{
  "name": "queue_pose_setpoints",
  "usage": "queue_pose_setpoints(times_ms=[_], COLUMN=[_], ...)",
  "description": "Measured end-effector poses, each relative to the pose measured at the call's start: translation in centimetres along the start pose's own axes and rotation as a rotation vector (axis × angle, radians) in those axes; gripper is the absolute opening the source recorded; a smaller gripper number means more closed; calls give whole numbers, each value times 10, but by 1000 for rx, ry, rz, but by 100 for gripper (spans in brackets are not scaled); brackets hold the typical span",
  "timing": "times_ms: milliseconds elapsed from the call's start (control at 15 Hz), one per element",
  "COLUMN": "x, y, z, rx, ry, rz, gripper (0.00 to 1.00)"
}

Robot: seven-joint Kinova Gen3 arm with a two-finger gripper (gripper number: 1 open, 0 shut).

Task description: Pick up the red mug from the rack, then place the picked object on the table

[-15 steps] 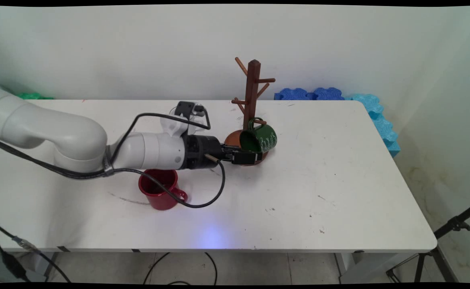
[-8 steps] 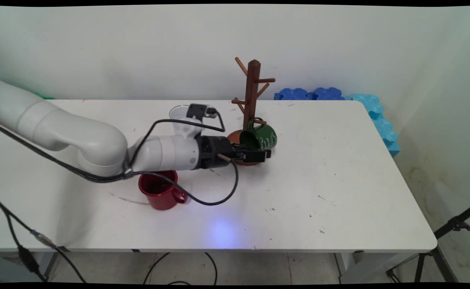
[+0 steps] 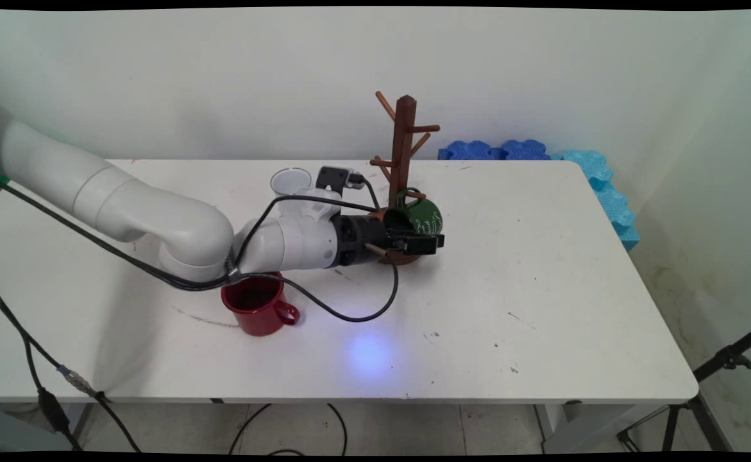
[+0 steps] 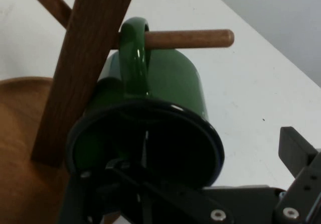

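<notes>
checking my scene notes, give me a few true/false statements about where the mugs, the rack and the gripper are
1. The green mug hangs by its handle on a peg of the wooden mug tree. True.
2. The red mug hangs on the tree's top peg. False: it stands upright on the white table, near the front and left of the tree.
3. The gripper is beside the green mug, low by the tree's round base. True.
4. The clear cup lies tipped on its side. False: it stands upright behind the arm.
5. The green mug's opening faces the hand camera. True.
</notes>
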Motion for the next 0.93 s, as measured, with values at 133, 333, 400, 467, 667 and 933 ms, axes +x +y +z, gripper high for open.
queue_pose_setpoints(times_ms=[133,333,400,467,667,933], x=[0,2,2,3,4,5], y=[-1,-2,-2,-3,-3,-2], z=[4,9,11,12,13,12], rx=[0,-5,-6,-6,-8,-17], ry=[5,15,18,20,26,27], rz=[4,11,13,15,18,19], gripper=[100,100,0,0,0,0])
